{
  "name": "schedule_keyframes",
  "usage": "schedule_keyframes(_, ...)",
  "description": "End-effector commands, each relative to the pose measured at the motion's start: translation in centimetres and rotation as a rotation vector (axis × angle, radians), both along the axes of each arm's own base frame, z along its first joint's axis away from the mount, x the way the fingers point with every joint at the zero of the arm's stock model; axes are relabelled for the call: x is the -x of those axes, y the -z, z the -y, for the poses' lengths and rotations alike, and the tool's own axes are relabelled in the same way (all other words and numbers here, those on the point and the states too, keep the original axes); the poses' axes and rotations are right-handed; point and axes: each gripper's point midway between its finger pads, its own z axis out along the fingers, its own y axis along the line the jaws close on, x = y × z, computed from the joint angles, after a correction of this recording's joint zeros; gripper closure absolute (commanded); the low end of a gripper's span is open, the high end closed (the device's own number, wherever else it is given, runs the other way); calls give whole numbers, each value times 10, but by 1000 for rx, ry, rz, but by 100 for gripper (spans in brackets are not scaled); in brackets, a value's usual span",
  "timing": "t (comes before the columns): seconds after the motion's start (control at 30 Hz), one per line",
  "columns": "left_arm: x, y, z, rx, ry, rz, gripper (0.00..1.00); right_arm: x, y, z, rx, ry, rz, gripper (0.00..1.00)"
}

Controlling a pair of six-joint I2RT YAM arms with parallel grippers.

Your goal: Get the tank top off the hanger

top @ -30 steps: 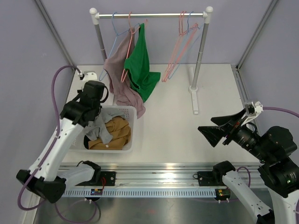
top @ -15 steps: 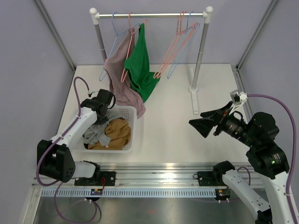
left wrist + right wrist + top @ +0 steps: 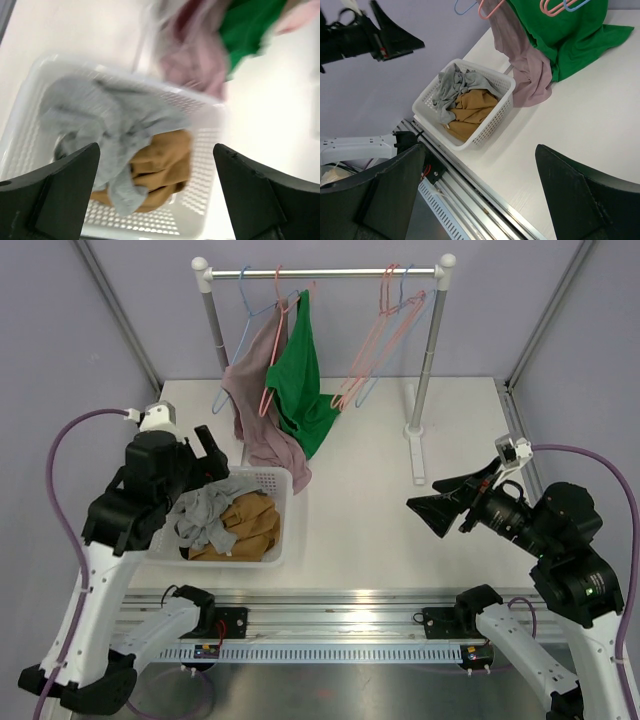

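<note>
A green tank top (image 3: 300, 375) hangs on a pink hanger (image 3: 268, 390) at the left of the rack's rail (image 3: 320, 272), with a mauve tank top (image 3: 255, 410) beside it draping onto the table. Both also show in the right wrist view, green (image 3: 570, 40) and mauve (image 3: 527, 70). My left gripper (image 3: 212, 458) hovers open and empty over the white basket (image 3: 285, 530), left of the garments and apart from them; its view (image 3: 156, 150) is blurred. My right gripper (image 3: 425, 498) stands open over the table's right side, holding nothing (image 3: 480, 150).
The basket (image 3: 210, 200) holds a grey garment (image 3: 100, 120) on a mustard one (image 3: 165, 160). Several empty pink and blue hangers (image 3: 385, 330) hang at the rail's right end. The rack's right post (image 3: 427, 360) and foot (image 3: 415, 445) stand on the table.
My left gripper has opened, left the grey garment in the basket and risen above it. The right arm swung in towards the table a second ago and has held still since.
</note>
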Motion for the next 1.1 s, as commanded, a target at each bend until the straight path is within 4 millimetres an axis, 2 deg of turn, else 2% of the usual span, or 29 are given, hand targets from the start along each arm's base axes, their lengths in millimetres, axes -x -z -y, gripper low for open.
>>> schedule_keyframes(0.0, 1, -63, 47, 67, 271, 173, 1, 6, -17, 4, -13, 7, 73, 0)
schedule_keyframes(0.07, -2, -79, 53, 54, 296, 186, 1, 9, -19, 7, -19, 18, 91, 0)
schedule_keyframes(0.1, -8, -95, 58, 44, 317, 211, 1, 9, -19, 8, -19, 27, 92, 0)
schedule_keyframes(0.23, -25, -126, 70, 37, 350, 291, 1, 12, -21, 12, -8, 37, 104, 1)
schedule_keyframes(0.27, -32, -141, 76, 46, 362, 349, 1, 14, -22, 10, -6, 19, 106, 0)
schedule_keyframes(0.37, -57, -164, 94, 32, 418, 436, 1, 24, -21, 6, 3, -33, 114, 1)
schedule_keyframes(0.4, -64, -169, 99, 15, 446, 453, 1, 26, -21, 6, 4, -40, 118, 0)
schedule_keyframes(0.43, -80, -172, 107, 3, 456, 457, 1, 27, -19, 6, 6, -47, 119, 1)
schedule_keyframes(0.5, -98, -180, 110, -41, 453, 479, 1, 31, -18, 6, 3, -51, 125, 1)
schedule_keyframes(0.67, -161, -179, 121, -136, 404, 479, 6, 33, -8, 5, 10, -67, 105, 1)
schedule_keyframes(0.7, -170, -178, 121, -162, 400, 481, 12, 34, -6, 4, 12, -73, 98, 0)
schedule_keyframes(0.8, -198, -176, 125, -205, 387, 485, 18, 34, -3, 3, 18, -79, 83, 0)
schedule_keyframes(0.9, -225, -167, 131, -216, 391, 461, 27, 36, -1, 1, 4, -92, 64, 1)
schedule_keyframes(0.93, -230, -162, 133, -225, 403, 446, 35, 38, 2, -1, -2, -107, 56, 0)
schedule_keyframes(1.0, -244, -158, 139, -231, 409, 442, 42, 38, 7, -2, -4, -112, 44, 0)
schedule_keyframes(1.07, -250, -155, 139, -242, 401, 432, 54, 38, 10, -1, -1, -110, 38, 1)
